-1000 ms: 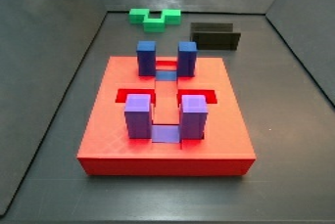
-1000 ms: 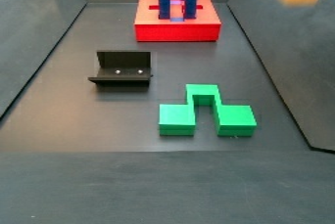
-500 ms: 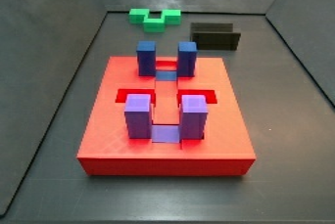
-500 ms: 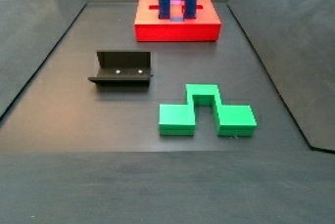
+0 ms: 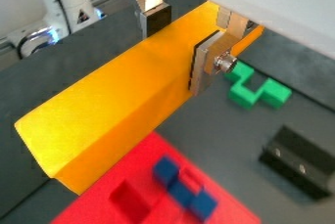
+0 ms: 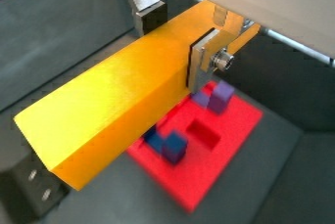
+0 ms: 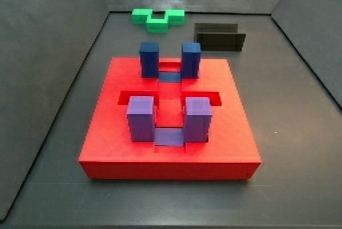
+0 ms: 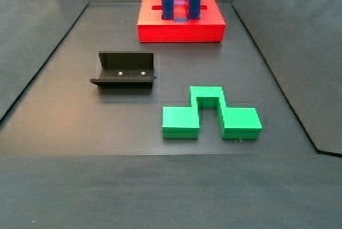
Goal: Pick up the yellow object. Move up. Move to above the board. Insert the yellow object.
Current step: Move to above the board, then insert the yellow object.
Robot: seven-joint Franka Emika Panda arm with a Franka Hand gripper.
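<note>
I have the yellow object up in the air, clamped in the gripper, and it shows only in both wrist views; neither side view catches it or the hand, so I judge it is high above the floor. It reads to me as a stiff, plain-faced bar, probably light but smooth, so it could slide or swing between the pads. The jaws are closed on it near one end, with a silver finger flat against its side and most of its length sticking out unsupported; a hold nearer the middle would lever less. Below the free end, in a wrist view, lies the board with its blue and purple posts. In a side view the board fills the centre, with the fixture at about 1 o'clock from it and the green block at 12, both well apart from it.
</note>
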